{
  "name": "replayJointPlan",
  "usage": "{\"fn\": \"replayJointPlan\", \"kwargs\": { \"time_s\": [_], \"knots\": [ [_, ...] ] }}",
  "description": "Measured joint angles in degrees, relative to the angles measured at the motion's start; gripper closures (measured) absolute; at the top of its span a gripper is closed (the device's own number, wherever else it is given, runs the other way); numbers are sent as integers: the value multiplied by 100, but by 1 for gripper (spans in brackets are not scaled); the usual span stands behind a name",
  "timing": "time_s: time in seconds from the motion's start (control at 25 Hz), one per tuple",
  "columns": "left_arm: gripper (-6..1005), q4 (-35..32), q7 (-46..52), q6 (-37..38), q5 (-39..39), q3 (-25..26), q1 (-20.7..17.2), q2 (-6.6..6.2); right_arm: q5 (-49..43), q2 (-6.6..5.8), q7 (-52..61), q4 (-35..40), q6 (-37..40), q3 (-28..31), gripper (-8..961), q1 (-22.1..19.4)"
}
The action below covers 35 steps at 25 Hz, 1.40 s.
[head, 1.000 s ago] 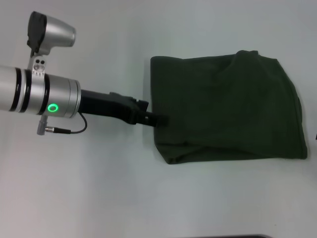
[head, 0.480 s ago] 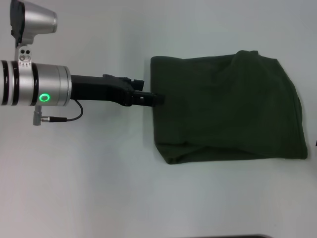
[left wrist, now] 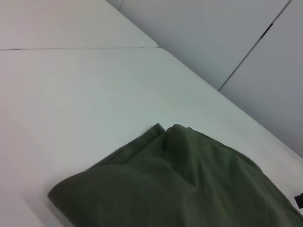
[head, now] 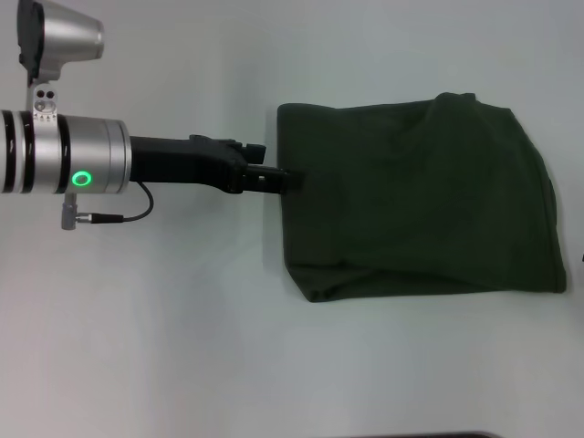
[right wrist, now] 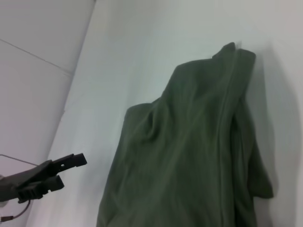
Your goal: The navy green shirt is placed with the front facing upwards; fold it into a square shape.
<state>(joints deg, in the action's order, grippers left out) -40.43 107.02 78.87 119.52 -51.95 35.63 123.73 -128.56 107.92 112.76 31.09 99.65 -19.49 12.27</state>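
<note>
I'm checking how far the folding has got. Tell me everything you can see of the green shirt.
The green shirt is a dark olive, soft-looking knit, already folded into a rough rectangle lying flat on the white table. No print, collar or label shows. Layers overlap, with a raised fold at the far edge and a rounded near corner. The left gripper reaches its left edge; contact cannot be confirmed.
</note>
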Motion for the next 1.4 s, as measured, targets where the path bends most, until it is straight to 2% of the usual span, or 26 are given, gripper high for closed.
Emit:
{"fn": "replayJointPlan", "kwargs": {
  "time_s": [0.4,0.64,1.08,1.4],
  "knots": [
    [82,27,16,162,69,-121,-32,-94,33,-34,0,3,1,71,101,114],
    [82,4,66,441,384,-170,-81,-140,33,-45,39,2,-11,97,102,179],
    [82,125,88,543,776,-274,-45,-1,31,-62,150,1,-16,161,102,204],
    [82,294,48,429,740,-290,33,8,28,-51,129,2,-16,166,102,218]
  ]
}}
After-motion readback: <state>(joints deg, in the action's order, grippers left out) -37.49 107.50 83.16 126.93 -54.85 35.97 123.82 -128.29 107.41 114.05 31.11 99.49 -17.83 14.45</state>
